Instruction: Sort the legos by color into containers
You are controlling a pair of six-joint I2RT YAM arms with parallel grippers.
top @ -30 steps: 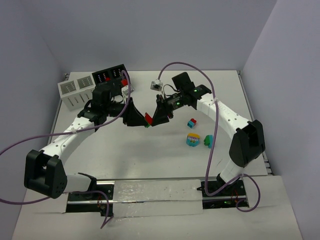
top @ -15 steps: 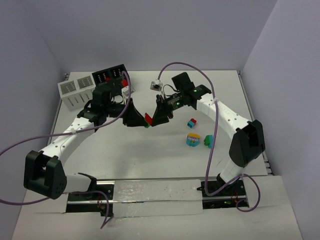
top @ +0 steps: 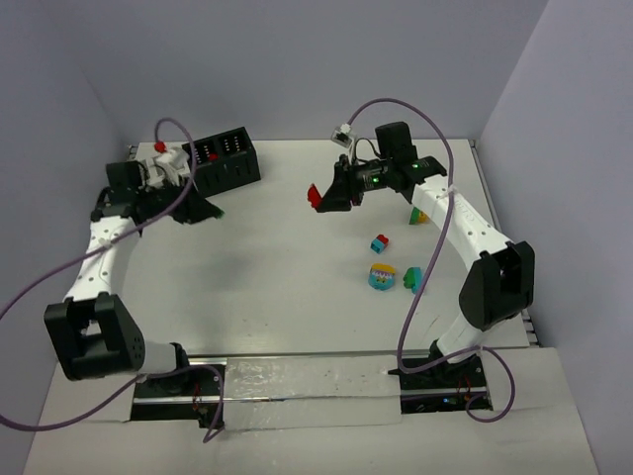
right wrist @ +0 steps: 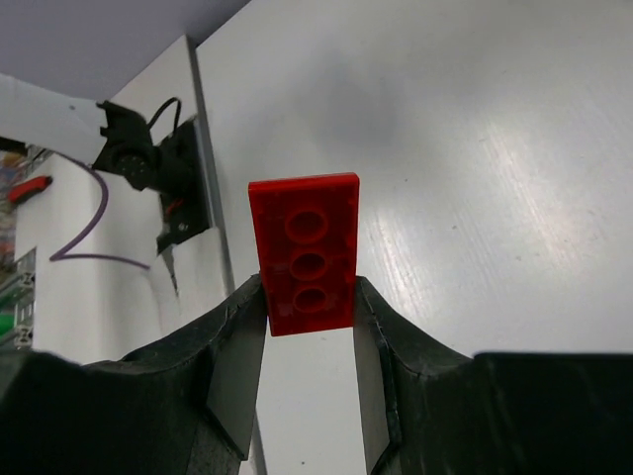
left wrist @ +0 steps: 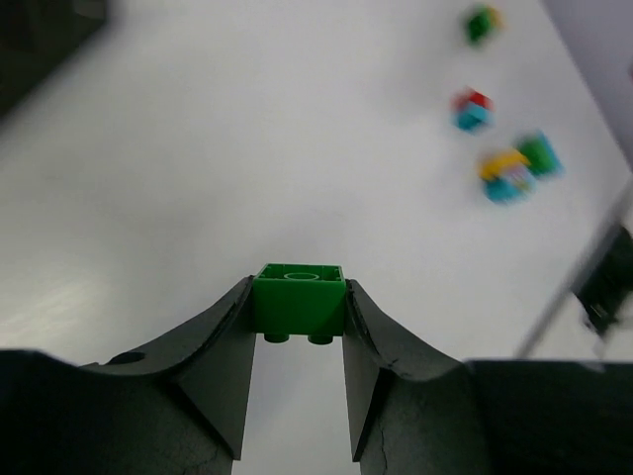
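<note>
In the left wrist view my left gripper (left wrist: 299, 305) is shut on a small green lego (left wrist: 299, 297), held above the table. From above, that gripper (top: 210, 211) hangs just in front of the black container (top: 226, 156). The left arm hides the white container. My right gripper (right wrist: 309, 297) is shut on a flat red lego (right wrist: 305, 252); in the top view it (top: 318, 197) hovers over the table's back middle. Loose legos lie at the right: a red-and-blue one (top: 380, 242), a rounded cyan-and-yellow piece (top: 382, 276), a teal-green one (top: 411, 279) and a green-yellow one (top: 416, 215).
Purple cables loop from both wrists over the table. The back wall stands close behind the black container. The right arm's forearm (top: 455, 223) runs above the table's right edge, near the loose legos.
The two grippers were together at the table's middle on the joined red and green pieces. They have parted: the left swung left with the green one, the right went back with the red one.
</note>
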